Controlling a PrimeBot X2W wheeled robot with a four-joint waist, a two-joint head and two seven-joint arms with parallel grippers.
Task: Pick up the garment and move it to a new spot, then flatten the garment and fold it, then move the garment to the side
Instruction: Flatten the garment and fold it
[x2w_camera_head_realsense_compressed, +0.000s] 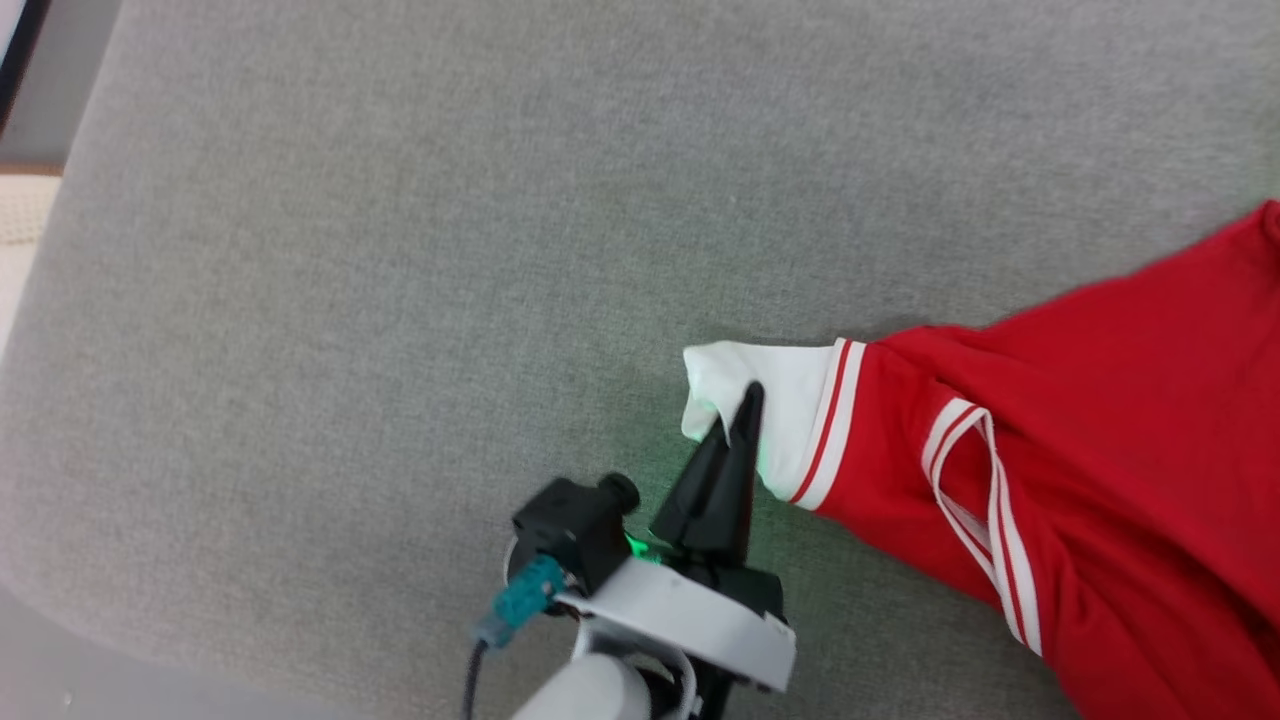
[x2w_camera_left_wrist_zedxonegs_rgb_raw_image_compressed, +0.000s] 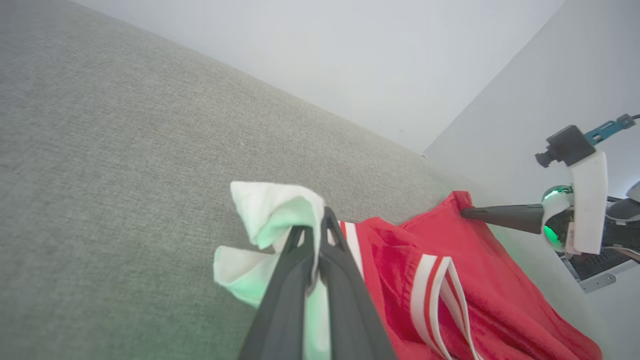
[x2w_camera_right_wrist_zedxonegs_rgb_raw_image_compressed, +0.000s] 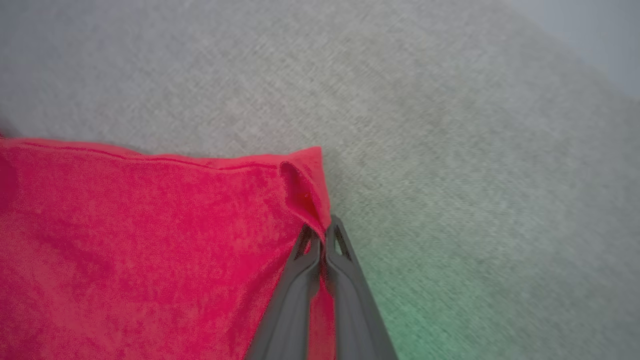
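So my left claw (x2w_camera_head_realsense_compressed: 748, 398) is clenched on the white sleeve (x2w_camera_head_realsense_compressed: 800, 385) of the red jersey (x2w_camera_head_realsense_compressed: 1120, 450), my right claw (x2w_camera_right_wrist_zedxonegs_rgb_raw_image_compressed: 322, 231) is pinching a red hem corner (x2w_camera_right_wrist_zedxonegs_rgb_raw_image_compressed: 306, 172), and the whole shirt's lying on the gray fabric surface (x2w_camera_head_realsense_compressed: 350, 300).

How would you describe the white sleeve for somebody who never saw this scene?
Start from the wide gray fabric surface; on its right part is the garment, a red shirt. The sleeve is at the shirt's left end, pinched in the left gripper. It alone is plain white, closed off by a red-and-white striped band.
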